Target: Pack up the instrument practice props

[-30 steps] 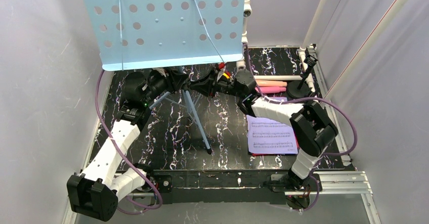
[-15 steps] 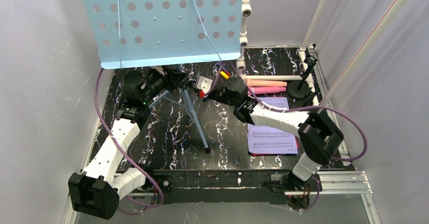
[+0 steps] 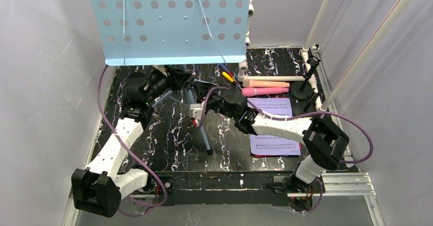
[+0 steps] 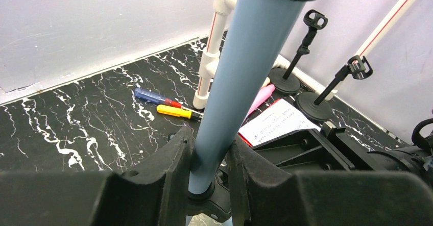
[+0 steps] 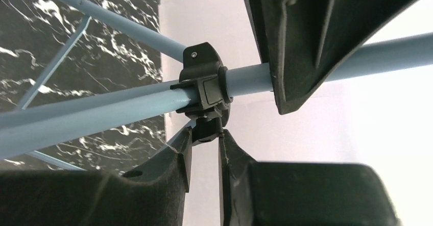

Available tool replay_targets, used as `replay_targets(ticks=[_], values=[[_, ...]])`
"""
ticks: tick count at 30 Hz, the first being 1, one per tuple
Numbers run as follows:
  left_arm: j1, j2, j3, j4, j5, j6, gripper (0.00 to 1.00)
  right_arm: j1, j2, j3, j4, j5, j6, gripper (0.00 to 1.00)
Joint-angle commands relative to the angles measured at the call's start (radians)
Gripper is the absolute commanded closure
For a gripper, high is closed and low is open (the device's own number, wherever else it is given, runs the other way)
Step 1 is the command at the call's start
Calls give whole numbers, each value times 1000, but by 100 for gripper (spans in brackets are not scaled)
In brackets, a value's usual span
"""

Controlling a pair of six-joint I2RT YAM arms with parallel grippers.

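The pale-blue perforated music rack (image 3: pixel 168 22) stands at the back on its tripod legs (image 3: pixel 203 131). My left gripper (image 3: pixel 178 80) is shut on its pale-blue pole (image 4: pixel 240 78), both fingers pressed to the tube just above the black clamp (image 5: pixel 204 83). My right gripper (image 3: pixel 196 106) is shut on the small black knob (image 5: pixel 207 130) under that clamp. The pink microphone (image 3: pixel 265 91) and beige microphone (image 3: pixel 268 83) lie at the back right. A lavender page (image 3: pixel 273 134) lies on a red one. Two black round-based holders (image 3: pixel 306 85) stand by the right wall.
A yellow screwdriver (image 4: pixel 176 112) and a blue-and-red one (image 4: pixel 153 97) lie on the black marbled floor behind the pole. The white PVC pipe frame (image 4: pixel 214 47) rises at the back and runs along the right side. Grey walls close in left and right.
My right gripper has moved left and toward the near side, turning at the clamp under the rack. The rack has shifted slightly right. My left gripper keeps its hold.
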Motion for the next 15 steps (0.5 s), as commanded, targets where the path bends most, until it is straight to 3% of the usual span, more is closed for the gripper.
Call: replay_targets(ticks=[1,4,10,15], values=[[-24,21,-18,-1,82,-85,100,90,-19,-64,3,-14,-248,99],[-25,27,-14,-1,100,-79,100,98,-29,-65,8,12,-209,95],[-24,24,-13,-6,101,-63,100,99,-104,-83,50,34,274,39],[-25,26,-10,-13,101,-57,100,98,-152,-145,126,167,706,11]])
